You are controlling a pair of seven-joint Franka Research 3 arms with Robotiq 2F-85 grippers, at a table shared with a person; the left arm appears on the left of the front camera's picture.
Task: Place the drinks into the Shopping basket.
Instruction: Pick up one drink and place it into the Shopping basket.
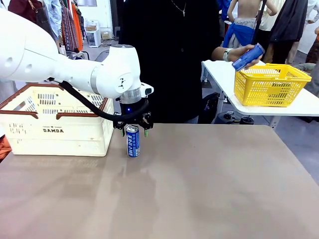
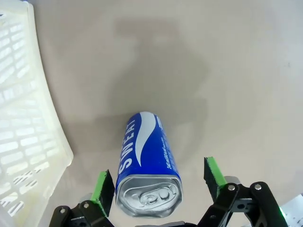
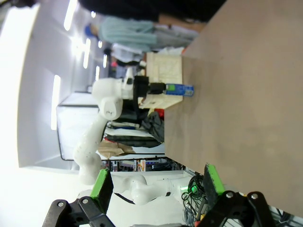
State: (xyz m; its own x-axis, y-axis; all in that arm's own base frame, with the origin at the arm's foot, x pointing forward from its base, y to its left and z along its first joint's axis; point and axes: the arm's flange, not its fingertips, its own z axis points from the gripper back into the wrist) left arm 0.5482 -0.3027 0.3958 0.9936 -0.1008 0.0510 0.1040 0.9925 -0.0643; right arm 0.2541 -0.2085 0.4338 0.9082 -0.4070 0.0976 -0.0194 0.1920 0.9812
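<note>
A blue drink can (image 1: 133, 142) with white lettering stands upright on the brown table, just right of the Shopping basket (image 1: 30, 139). My left gripper (image 1: 132, 130) hangs over the can, open, with a finger on either side of the silver top. In the left wrist view the can (image 2: 147, 156) stands between the green pads (image 2: 213, 171), with a visible gap on the right, and the basket wall (image 2: 28, 118) is at the left. My right gripper (image 3: 156, 182) is open and holds nothing, off the table's edge. Its view shows the can (image 3: 180, 90) far off.
Behind the table, a person's hand holds a second blue can (image 1: 247, 57) above a yellow mesh basket (image 1: 271, 84), which sits on a white side table (image 1: 304, 104) at the back right. The brown table spreads bare in front of and to the right of the can.
</note>
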